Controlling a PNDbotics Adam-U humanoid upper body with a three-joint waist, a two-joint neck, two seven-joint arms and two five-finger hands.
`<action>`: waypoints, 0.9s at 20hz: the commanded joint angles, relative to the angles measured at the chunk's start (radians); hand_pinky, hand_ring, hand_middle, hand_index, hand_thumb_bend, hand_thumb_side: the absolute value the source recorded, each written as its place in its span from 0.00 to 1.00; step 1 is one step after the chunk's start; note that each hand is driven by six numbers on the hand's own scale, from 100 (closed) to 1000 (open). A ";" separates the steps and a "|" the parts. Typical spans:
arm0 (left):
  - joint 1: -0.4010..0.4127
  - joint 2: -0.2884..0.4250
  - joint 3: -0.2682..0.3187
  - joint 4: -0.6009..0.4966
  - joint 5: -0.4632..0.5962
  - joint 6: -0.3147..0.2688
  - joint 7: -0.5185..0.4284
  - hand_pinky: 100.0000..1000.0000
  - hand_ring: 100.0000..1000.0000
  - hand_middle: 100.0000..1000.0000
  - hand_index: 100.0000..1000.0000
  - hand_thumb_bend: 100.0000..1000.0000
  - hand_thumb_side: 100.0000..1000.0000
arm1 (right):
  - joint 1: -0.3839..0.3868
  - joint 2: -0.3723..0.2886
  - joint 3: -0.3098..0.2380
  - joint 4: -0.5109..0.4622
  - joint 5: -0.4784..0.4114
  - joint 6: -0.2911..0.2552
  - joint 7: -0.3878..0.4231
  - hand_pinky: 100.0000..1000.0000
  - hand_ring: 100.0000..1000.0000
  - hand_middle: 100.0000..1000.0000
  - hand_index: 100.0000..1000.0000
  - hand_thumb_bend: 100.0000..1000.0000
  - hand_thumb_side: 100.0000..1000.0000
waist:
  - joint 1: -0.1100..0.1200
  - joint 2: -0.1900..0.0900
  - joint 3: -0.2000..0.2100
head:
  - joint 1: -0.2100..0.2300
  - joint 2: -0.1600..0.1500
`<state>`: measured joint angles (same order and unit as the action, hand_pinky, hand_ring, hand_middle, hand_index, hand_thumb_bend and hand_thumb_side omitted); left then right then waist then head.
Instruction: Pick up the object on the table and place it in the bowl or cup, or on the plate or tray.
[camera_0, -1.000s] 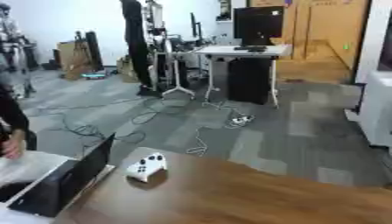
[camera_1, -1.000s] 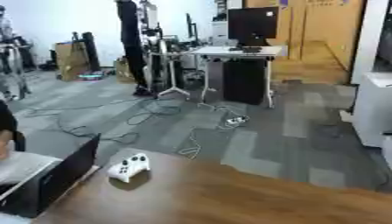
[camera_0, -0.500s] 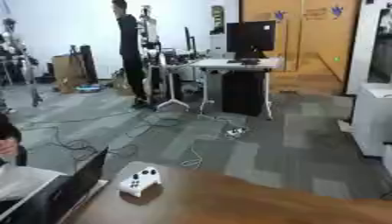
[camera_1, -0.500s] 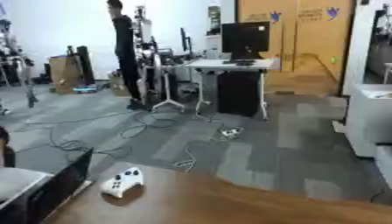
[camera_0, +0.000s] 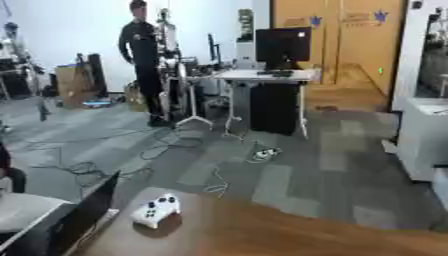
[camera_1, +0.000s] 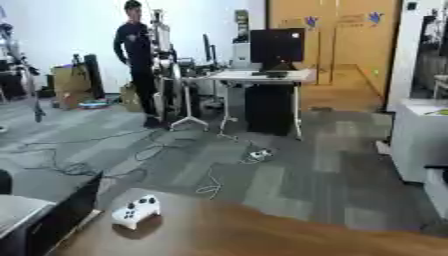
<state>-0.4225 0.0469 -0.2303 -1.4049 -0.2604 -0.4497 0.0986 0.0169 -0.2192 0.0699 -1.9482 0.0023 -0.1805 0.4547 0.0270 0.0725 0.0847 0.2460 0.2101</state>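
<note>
Neither robot hand shows in either view, so their state cannot be told. A white game controller (camera_0: 156, 210) lies at the wooden desk's (camera_0: 289, 235) far left edge. No bowl or plate shows; locate both before reaching.

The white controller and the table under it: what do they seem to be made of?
The white controller looks like moulded plastic with a smooth matt shell and small dark buttons. The table looks like brown wood or wood-pattern laminate, with a faint sheen; which one, I cannot tell.
</note>
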 joint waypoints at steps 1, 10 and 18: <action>-0.043 0.021 0.048 0.012 -0.108 0.004 0.011 0.69 0.88 0.95 0.99 0.31 0.72 | 0.002 -0.005 0.002 -0.015 0.000 -0.003 0.004 0.45 0.54 0.54 1.00 0.00 0.54 | -0.005 -0.011 -0.001 | 0.001 0.004; -0.087 0.022 0.113 0.245 -0.189 0.028 0.126 0.61 0.89 0.98 1.00 0.33 0.84 | 0.000 0.004 0.002 -0.021 0.008 -0.008 0.007 0.45 0.54 0.54 1.00 0.00 0.54 | -0.014 0.000 -0.017 | 0.015 0.002; -0.090 0.014 0.108 0.332 -0.202 0.008 0.144 0.59 0.85 0.97 1.00 0.38 0.86 | -0.004 0.011 0.004 -0.027 0.015 -0.012 0.009 0.45 0.54 0.54 1.00 0.00 0.54 | -0.020 0.012 -0.028 | 0.023 0.011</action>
<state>-0.4949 0.0600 -0.1277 -1.0686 -0.4557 -0.4365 0.2410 0.0236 -0.2095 0.0754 -1.9491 0.0138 -0.1899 0.4628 0.0085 0.0919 0.0571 0.2569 0.2188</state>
